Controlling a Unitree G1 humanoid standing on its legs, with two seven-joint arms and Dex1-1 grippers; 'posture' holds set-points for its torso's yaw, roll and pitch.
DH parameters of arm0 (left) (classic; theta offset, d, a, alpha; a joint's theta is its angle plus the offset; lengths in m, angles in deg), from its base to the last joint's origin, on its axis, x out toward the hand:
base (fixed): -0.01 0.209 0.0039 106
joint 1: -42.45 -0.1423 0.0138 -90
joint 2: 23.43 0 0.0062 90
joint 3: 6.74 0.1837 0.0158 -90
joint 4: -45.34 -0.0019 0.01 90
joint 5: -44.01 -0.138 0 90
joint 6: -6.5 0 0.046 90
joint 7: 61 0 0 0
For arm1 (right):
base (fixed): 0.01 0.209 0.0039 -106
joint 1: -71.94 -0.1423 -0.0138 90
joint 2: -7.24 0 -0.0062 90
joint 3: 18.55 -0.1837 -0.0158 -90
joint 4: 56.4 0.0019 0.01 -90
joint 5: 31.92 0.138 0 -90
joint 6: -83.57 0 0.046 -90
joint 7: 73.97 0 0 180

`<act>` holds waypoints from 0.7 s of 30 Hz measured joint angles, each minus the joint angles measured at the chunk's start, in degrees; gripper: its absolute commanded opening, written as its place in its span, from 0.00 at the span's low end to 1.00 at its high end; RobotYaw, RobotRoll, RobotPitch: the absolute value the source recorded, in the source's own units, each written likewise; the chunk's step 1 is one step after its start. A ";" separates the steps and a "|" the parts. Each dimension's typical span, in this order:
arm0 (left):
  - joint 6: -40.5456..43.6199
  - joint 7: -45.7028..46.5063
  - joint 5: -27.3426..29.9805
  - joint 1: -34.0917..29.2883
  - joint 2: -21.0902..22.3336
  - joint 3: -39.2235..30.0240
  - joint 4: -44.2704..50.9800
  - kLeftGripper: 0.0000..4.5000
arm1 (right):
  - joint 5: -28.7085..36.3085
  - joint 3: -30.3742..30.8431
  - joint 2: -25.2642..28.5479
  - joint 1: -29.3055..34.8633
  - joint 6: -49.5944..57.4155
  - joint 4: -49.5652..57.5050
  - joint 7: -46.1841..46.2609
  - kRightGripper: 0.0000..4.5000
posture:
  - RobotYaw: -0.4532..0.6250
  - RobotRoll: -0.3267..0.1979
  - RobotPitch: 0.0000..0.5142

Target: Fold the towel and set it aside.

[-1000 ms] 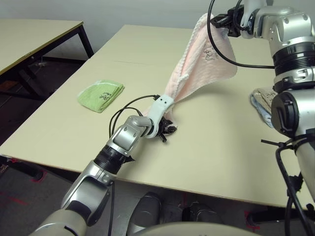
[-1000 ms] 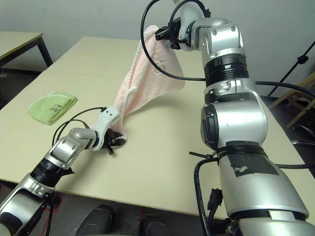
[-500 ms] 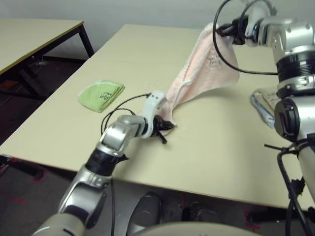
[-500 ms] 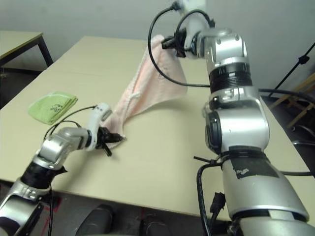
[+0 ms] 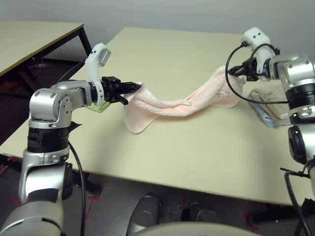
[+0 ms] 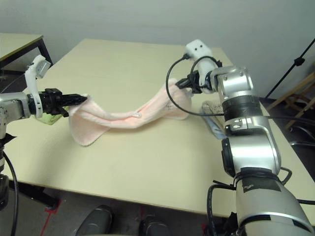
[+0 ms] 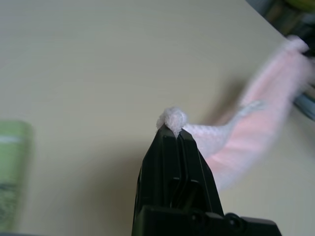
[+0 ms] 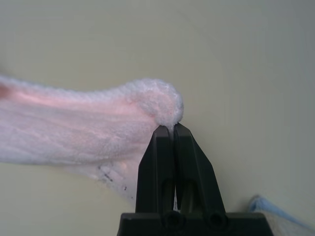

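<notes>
Above the middle of the tabletop (image 5: 197,157) the pink towel (image 5: 182,104) hangs stretched between two hands, sagging in its middle and bunched rather than spread flat. The left hand (image 5: 134,87) is clamped tight on one corner near the tabletop's left edge, its arm raised with the fingers pointing roughly level toward the right. The right hand (image 6: 180,84) pinches the opposite corner near the right edge, reaching in toward the left and tipped slightly down. Each grip catches only a small tuft of cloth, so a hard pull could slip a corner free. Laid down bunched like this, it would likely fold crooked. A green towel (image 6: 48,118) lies just behind the left hand.
</notes>
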 measured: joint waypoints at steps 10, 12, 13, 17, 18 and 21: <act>-34.00 5.04 -5.34 11.86 -5.06 -2.84 -24.64 0.01 | 4.04 -10.85 -2.40 -11.09 -22.00 -10.97 14.76 0.00 | 0.64 0.62 0.07; -35.95 2.61 -5.12 11.55 -4.82 -3.08 -24.90 0.01 | 4.91 -11.88 -1.65 -10.79 -22.18 -11.07 12.96 0.00 | 0.64 0.62 0.07; -36.11 0.89 -5.02 10.57 -4.32 -3.03 -24.36 0.01 | 5.57 -12.15 -1.26 -10.21 -21.87 -10.82 11.35 0.00 | 0.63 0.62 0.07; -33.59 -6.39 -4.18 -0.37 -2.09 -2.60 -18.85 0.01 | 8.14 -13.31 2.21 -0.99 -17.71 -5.57 2.12 0.00 | 0.63 0.62 0.09; -32.69 -7.21 -4.03 -2.45 -1.99 -2.58 -18.37 0.01 | 8.40 -13.29 2.60 1.40 -16.53 -4.68 0.71 0.00 | 0.63 0.62 0.09; -29.93 -9.41 -3.58 -8.40 -1.85 -2.49 -14.74 0.01 | 9.48 -12.83 3.16 11.33 -11.37 2.73 -5.07 0.00 | 0.63 0.62 0.09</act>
